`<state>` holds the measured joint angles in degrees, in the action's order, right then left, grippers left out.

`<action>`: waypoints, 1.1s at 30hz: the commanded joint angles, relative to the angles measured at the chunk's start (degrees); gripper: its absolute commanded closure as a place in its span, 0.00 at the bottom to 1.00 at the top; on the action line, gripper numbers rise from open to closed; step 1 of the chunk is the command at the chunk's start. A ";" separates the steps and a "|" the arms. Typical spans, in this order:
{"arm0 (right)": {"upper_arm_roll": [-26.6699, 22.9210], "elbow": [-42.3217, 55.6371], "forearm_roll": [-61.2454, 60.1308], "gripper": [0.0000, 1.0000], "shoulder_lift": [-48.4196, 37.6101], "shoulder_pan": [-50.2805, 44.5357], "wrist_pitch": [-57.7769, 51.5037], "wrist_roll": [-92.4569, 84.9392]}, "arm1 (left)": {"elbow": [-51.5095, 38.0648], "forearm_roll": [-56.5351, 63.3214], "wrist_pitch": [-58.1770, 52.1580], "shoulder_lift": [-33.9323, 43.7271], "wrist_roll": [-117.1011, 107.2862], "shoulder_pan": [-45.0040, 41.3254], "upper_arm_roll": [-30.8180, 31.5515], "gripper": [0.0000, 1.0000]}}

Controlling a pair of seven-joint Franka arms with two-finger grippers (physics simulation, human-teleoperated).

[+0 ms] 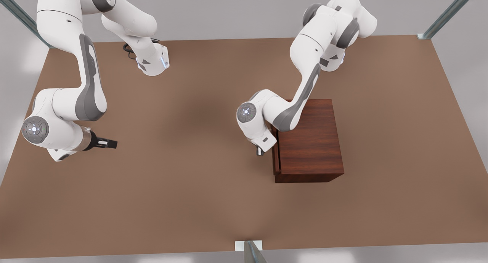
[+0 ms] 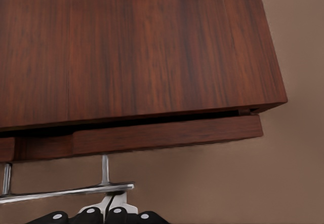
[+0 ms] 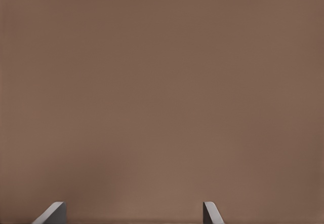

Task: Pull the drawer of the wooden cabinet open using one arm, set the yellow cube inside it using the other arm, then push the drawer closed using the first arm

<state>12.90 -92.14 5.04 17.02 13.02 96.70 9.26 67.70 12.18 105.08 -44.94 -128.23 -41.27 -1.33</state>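
Wooden cabinet point(image 1: 310, 139) stands on the brown tabletop point(image 1: 183, 186), toward the front view's right of centre, flat top bare. Its drawer point(image 2: 152, 135) faces the front view's left and sits nearly flush with the cabinet front; the left wrist view shows just a thin dark gap between the drawer panel and the cabinet top. The drawer's inside is hidden, so its contents cannot be told.

Silver bar handle point(image 2: 66, 191) stands off the drawer front on slim posts. Left claw point(image 1: 261, 150), on the arm at the front view's right, is at the drawer front beside the cabinet. In the left wrist view its fingers point(image 2: 109, 201) sit right at the bar, close together about it; a firm clamp on the handle cannot be confirmed.

Right claw point(image 1: 110, 143), on the arm at the front view's left, waits well apart from the cabinet, high over bare tabletop, pointing toward the front view's right. In the right wrist view its two fingertips point(image 3: 50, 214) stand wide apart with nothing between them.
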 commanded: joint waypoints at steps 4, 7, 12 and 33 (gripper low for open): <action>0.02 0.03 -0.03 0.00 -0.06 -0.01 -0.02 -3.46 | -0.03 -1.46 -4.71 0.38 9.67 2.95 -0.17 1.00; 0.02 0.03 -0.03 0.00 -0.06 0.08 -0.02 -3.46 | -1.17 -5.41 -4.80 0.90 8.97 3.12 -0.17 0.95; 0.02 0.03 -0.03 0.00 -0.06 0.08 -0.02 -3.46 | -0.56 -10.86 -17.18 13.90 31.09 11.11 -0.08 0.00; 0.02 0.03 -0.03 0.00 -0.06 0.16 -0.19 -3.55 | 14.65 -16.31 -7.88 31.84 128.06 31.42 -0.08 0.00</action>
